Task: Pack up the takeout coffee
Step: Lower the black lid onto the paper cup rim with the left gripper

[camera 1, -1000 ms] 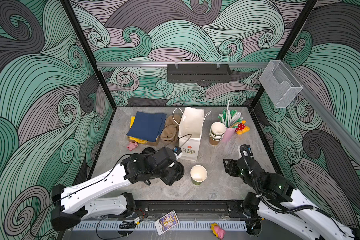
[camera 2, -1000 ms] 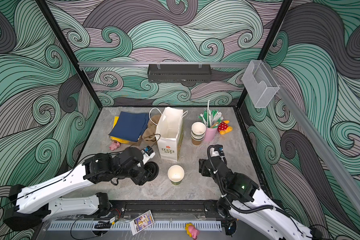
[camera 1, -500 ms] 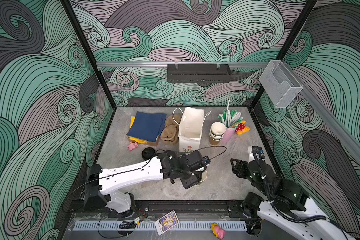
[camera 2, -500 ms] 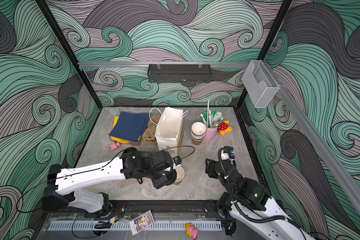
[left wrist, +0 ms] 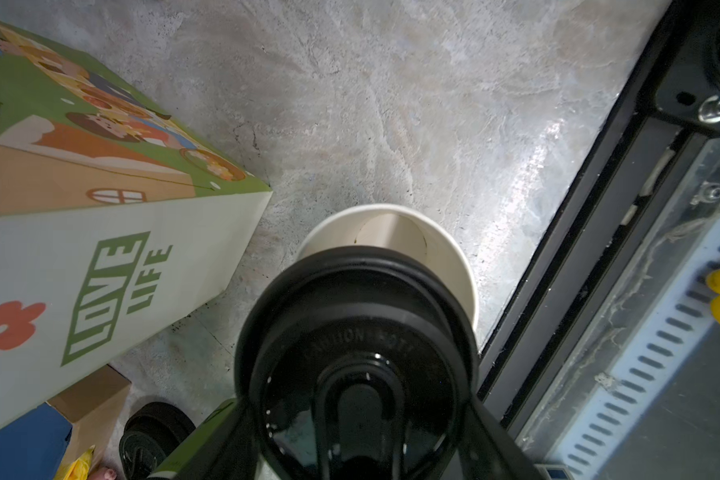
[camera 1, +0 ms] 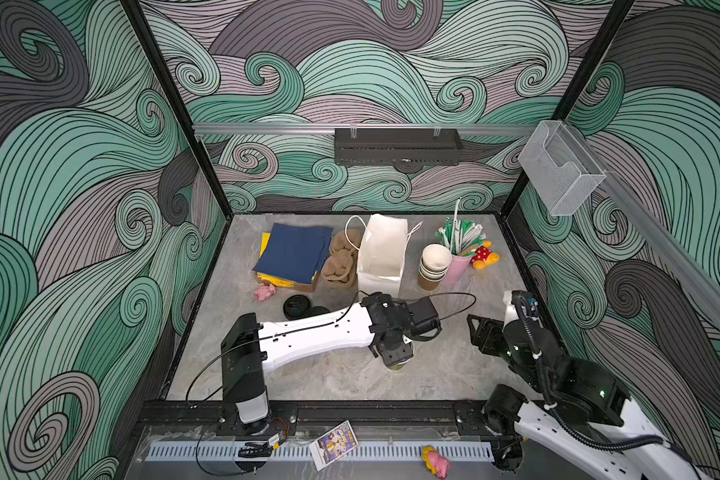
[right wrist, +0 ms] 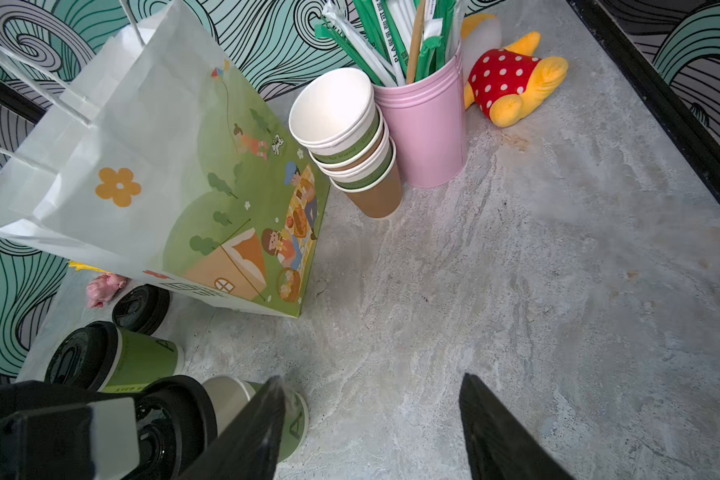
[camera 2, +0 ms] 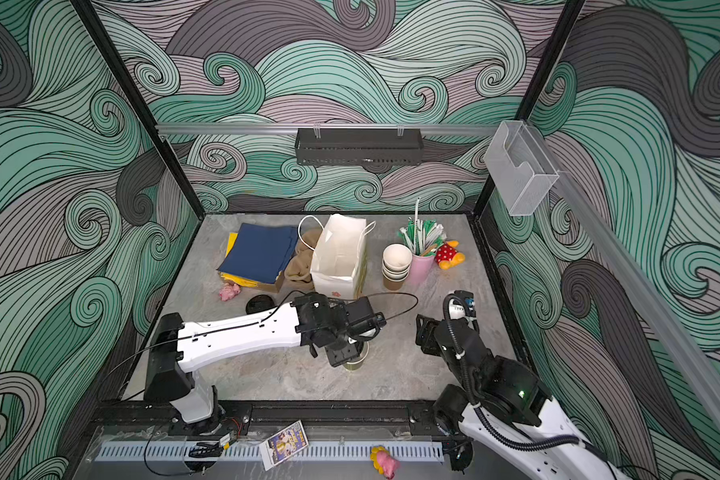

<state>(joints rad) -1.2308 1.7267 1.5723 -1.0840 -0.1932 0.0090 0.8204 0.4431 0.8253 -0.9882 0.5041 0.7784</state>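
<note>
Left gripper (left wrist: 360, 432) grips the lid (left wrist: 358, 316) just over the cup (left wrist: 445, 257), seemingly unseated; light, crushable paper, so press at the rim. Right gripper (right wrist: 371, 419) gapes, empty.

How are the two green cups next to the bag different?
The lidded cup is capped; the open cup is not. The open cup shows its white inside; the lidded cup's is covered. The left gripper holds a black lid over the open cup, not the lidded cup. Both are green.
</note>
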